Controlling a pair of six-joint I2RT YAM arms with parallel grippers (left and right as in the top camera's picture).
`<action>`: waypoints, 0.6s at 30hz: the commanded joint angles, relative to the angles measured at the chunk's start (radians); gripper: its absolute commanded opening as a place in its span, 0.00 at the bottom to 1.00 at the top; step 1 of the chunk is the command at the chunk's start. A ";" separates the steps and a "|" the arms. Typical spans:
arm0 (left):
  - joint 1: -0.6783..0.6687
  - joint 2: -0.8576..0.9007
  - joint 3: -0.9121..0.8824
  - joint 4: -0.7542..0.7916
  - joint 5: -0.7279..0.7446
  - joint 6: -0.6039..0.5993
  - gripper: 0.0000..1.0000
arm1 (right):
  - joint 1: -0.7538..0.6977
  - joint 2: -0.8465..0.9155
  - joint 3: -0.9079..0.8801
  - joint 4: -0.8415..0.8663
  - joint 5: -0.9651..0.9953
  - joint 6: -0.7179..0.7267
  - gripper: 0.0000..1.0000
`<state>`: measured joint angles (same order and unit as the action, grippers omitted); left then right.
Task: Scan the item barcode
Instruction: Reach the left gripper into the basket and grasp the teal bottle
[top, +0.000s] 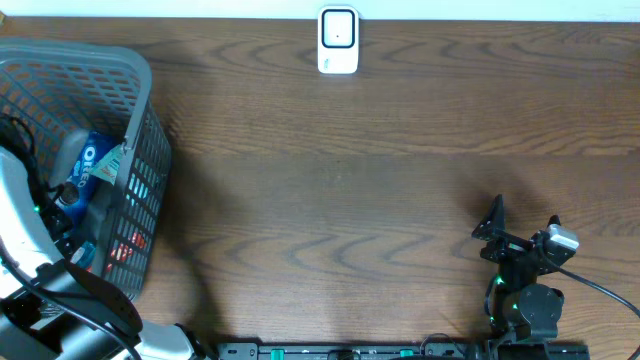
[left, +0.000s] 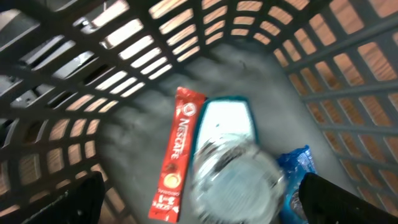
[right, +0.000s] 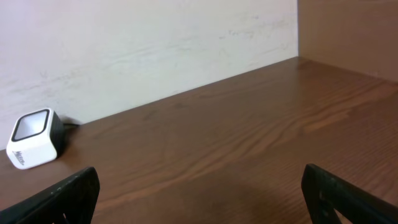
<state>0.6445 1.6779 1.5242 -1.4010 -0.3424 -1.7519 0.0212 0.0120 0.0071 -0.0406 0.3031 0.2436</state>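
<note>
A dark brown wood-grain table (top: 350, 200) runs up to a pale wall. At its left edge stands a grey plastic lattice basket (top: 140, 90). The left gripper (left: 208, 199) hangs inside it, jaws spread wide and holding nothing. On the basket floor beneath lie a red Nescafé stick sachet (left: 177, 152), a white teal-edged packet (left: 227, 121) just beside it, a blurred clear round container (left: 233, 180) partly over that packet, and a blue Oreo packet (top: 95, 165). A small white box-shaped barcode scanner (top: 338, 40) sits centrally at the far edge. Near the right front, the right gripper (top: 523, 225) stands over bare wood, jaws wide and empty.
</note>
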 joint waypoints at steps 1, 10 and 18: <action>0.028 0.002 -0.019 0.009 -0.010 0.062 1.00 | 0.011 -0.005 -0.002 -0.005 -0.002 -0.013 0.99; 0.047 0.006 -0.134 0.143 -0.010 0.126 0.99 | 0.011 -0.005 -0.002 -0.004 -0.002 -0.013 0.99; 0.047 0.009 -0.166 0.165 -0.010 0.132 0.58 | 0.011 -0.005 -0.002 -0.004 -0.002 -0.013 0.99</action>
<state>0.6865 1.6783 1.3647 -1.2308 -0.3412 -1.6333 0.0212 0.0120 0.0071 -0.0406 0.3031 0.2436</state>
